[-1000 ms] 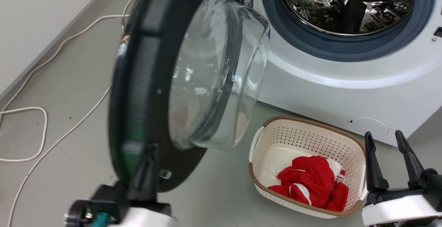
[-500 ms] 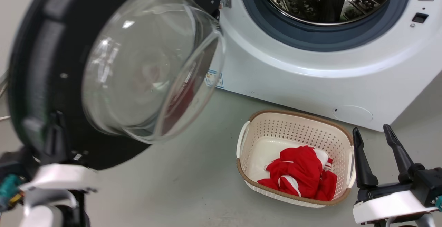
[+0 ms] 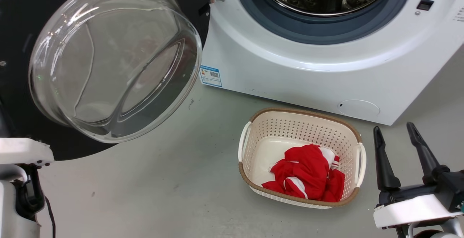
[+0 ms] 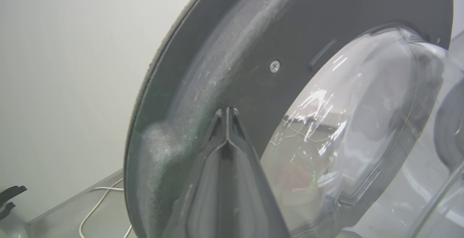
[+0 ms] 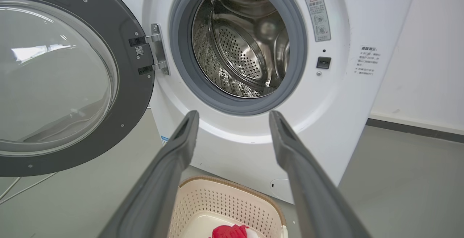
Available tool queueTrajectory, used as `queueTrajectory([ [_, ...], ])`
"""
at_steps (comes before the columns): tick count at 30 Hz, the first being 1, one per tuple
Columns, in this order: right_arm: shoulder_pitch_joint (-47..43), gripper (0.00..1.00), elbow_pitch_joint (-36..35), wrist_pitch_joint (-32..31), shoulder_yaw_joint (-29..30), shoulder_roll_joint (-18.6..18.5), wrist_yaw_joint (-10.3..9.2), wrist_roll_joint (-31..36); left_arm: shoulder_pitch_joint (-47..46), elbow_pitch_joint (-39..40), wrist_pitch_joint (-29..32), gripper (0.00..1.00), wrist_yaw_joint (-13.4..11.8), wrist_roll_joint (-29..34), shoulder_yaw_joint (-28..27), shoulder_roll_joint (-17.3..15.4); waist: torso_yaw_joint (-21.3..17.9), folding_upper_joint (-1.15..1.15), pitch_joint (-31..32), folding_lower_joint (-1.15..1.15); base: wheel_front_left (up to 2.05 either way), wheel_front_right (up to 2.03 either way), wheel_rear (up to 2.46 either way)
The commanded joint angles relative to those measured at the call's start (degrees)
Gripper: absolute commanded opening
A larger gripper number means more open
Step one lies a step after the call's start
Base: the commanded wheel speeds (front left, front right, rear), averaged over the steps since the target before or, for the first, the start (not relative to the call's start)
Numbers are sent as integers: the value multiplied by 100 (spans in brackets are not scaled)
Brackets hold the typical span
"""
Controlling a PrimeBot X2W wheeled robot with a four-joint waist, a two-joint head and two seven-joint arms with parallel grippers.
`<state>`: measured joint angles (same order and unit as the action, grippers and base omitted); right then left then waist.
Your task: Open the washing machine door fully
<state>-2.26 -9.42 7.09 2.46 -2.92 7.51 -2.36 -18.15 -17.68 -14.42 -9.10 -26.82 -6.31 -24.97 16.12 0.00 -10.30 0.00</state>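
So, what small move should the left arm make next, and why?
Probably draw the left gripper back from the washing machine door: it stands swung wide on its hinge, the drum is uncovered, and the shut gripper holds nothing.

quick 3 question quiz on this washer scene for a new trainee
1. True or false: the right gripper is shut on the washing machine door.
2. What lies in the laundry basket? A) a red cloth B) a blue towel C) nothing
3. Fill in: in the left wrist view, the left gripper has its fingers ____ (together / apart).

Key: 1. False: it is open and apart from the door. 2. A. 3. together.
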Motion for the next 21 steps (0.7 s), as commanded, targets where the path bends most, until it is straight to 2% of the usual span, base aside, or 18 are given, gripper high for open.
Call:
queueTrajectory([
  [1,89,100,-26,50,7,9,-4,11,-64,-81,-38,0,-17,52,-50,-43,-32,0,6,0,0,0,0],
  [5,84,100,11,108,-15,9,-4,2,57,-165,-73,0,-3,128,-168,-19,-152,0,60,0,0,0,0],
  [9,34,100,83,164,-5,9,-4,-50,415,152,-86,0,-67,277,-344,156,-266,0,159,0,0,0,0],
  [12,-15,100,139,208,22,9,-4,-87,870,642,-82,0,-151,474,-478,413,-351,0,266,0,0,0,0],
  [18,-72,100,232,305,34,9,-4,-183,1789,1657,-82,0,-128,842,-459,1101,-510,0,459,0,0,0,0],
  [19,-79,100,247,307,17,9,-4,-194,1947,1775,-81,12,-97,912,-400,1203,-550,0,483,0,0,0,0],
  [20,-82,100,249,324,28,9,-4,-194,2034,1917,-77,34,-71,986,-331,1331,-579,0,486,0,0,0,0],
  [21,-80,100,244,340,43,8,-4,-199,2123,2031,-77,68,-45,1077,-230,1442,-603,0,484,0,0,0,0],
])
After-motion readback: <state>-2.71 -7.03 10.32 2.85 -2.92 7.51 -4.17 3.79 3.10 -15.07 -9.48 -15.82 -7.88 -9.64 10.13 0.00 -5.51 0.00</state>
